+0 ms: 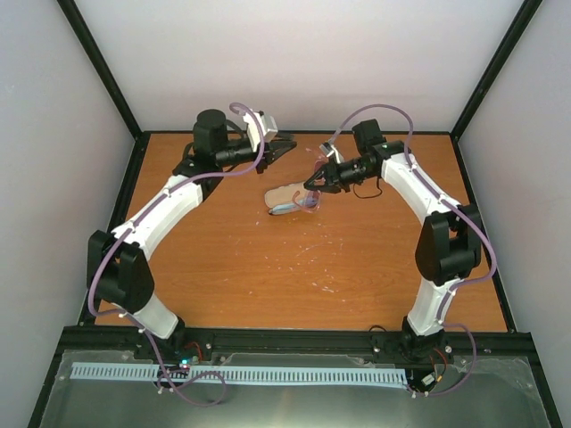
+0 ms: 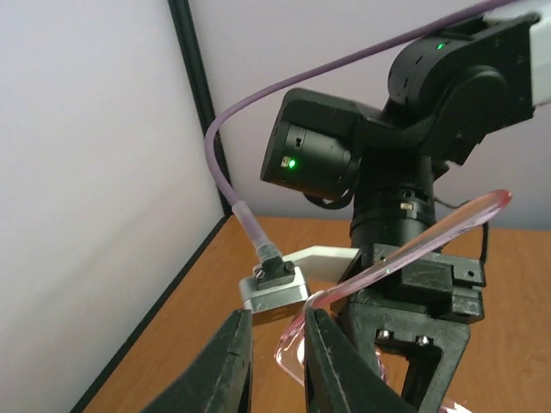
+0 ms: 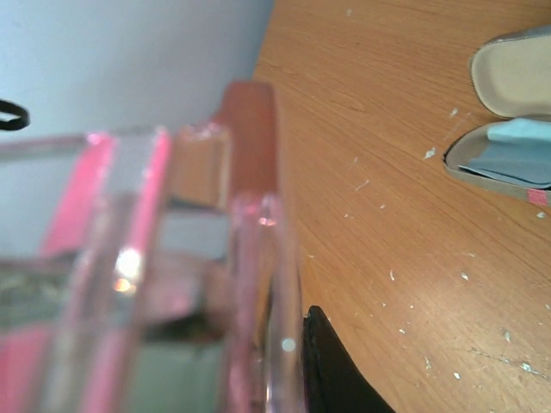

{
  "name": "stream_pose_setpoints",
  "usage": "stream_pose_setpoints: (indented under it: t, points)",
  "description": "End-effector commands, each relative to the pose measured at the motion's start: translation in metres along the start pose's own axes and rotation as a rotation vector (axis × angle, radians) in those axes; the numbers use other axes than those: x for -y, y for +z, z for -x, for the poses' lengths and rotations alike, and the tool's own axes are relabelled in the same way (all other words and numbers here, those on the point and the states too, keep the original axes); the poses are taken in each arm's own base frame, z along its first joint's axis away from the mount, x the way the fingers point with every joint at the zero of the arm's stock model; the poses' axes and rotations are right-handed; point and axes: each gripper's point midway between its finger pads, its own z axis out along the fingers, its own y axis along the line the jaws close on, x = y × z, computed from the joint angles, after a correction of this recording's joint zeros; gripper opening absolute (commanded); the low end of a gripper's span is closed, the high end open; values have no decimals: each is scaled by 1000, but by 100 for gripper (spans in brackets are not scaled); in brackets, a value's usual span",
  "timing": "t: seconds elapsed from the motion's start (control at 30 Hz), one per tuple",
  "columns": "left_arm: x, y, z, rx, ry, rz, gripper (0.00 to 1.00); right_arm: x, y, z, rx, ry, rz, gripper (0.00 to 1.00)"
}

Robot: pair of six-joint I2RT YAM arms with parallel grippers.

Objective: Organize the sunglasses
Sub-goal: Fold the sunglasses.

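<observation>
Right now your right gripper [image 1: 314,183] is clamped on a temple arm of the translucent pinkish-red, thin-framed sunglasses [image 2: 430,237]. It holds them off the table near the open tan oval case with a pale blue cloth inside, probably so they can be folded first. Your left gripper [image 2: 280,370] hovers close by with its jaws narrowly parted, seemingly ready to help.

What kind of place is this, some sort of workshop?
Probably a robot test booth in a lab: two white-and-black robot arms at an orange wooden table, boxed in by plain white walls and black frame posts, with translucent pink sunglasses held near an open tan oval case.
</observation>
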Motion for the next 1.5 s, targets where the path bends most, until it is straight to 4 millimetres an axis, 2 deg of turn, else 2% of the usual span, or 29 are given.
stream_pose_setpoints:
  t: [0.0,0.2,0.4,0.73,0.87,1.07,1.33,1.47]
  points:
    - [3,-3,56,143,6,-76,20,-31,-11,0,8,-83,75,3]
    - [7,1,56,160,-45,-105,20,-27,-8,1,3,-72,81,3]
    - [23,10,62,181,-67,-171,20,-23,-2,5,-4,-60,75,4]
    - [54,18,40,128,-134,-317,16,-23,-2,18,14,-68,57,6]
    - [67,21,26,83,-132,-351,15,-25,-3,23,18,-74,59,6]
    - [75,20,6,24,-104,-359,15,-26,-4,22,19,-81,45,7]
    - [87,18,-53,-118,-81,-362,14,-41,-16,25,44,-106,51,11]
    - [89,17,-74,-166,-70,-355,14,-44,-21,23,50,-109,41,12]
